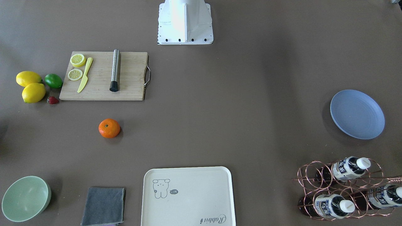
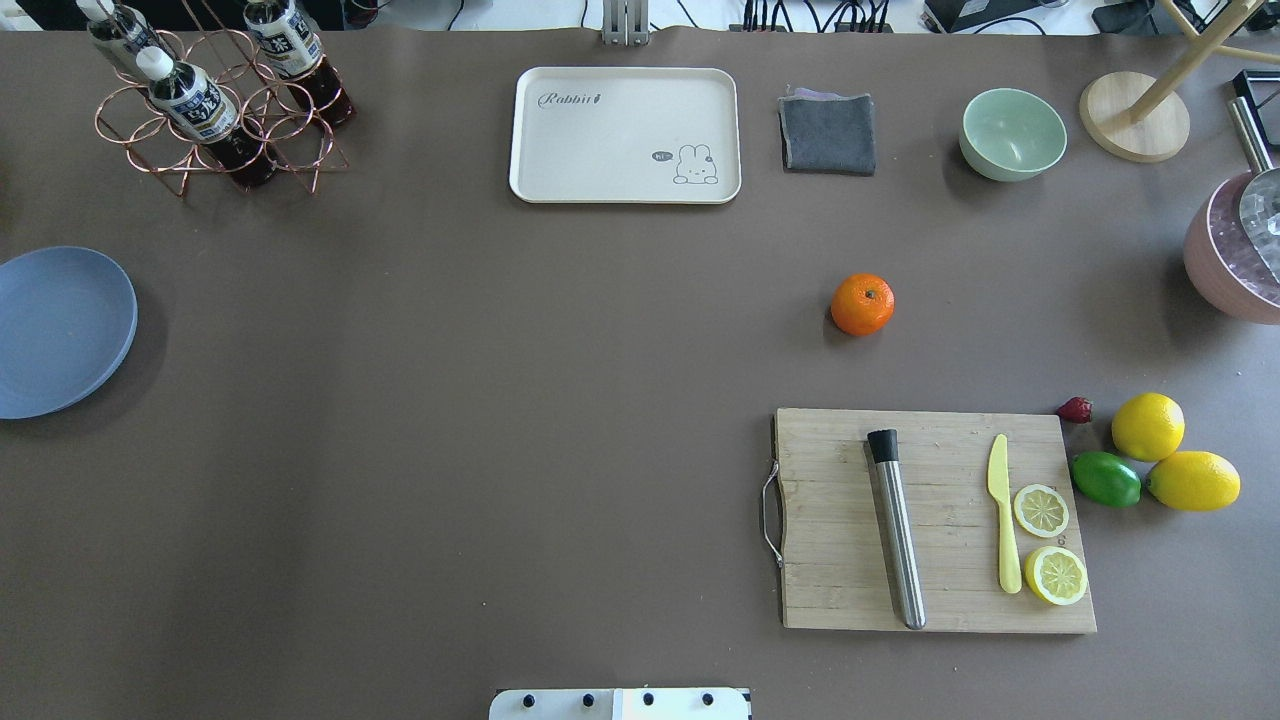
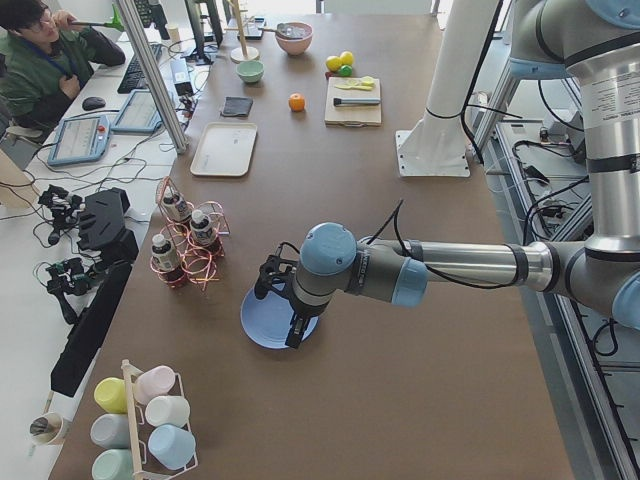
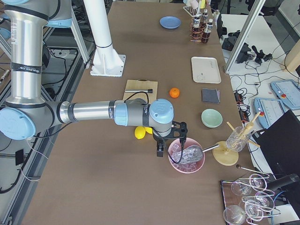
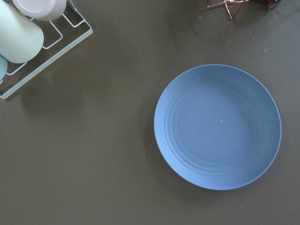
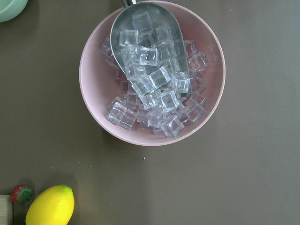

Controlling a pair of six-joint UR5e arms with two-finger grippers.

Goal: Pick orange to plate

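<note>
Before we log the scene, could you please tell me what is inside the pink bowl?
Clear ice cubes and a metal scoop heaped with them fill the pink bowl. The bowl's bottom is covered by ice.

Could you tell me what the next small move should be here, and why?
Probably swing the right gripper from above the ice bowl toward the orange: it lies untouched on the robot's right side, far from the plate.

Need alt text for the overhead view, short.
An orange sits alone on the brown table, right of centre, far from the blue-grey plate at the left edge. A cutting board with lemon slices lies nearer the robot; no arm shows.
</note>
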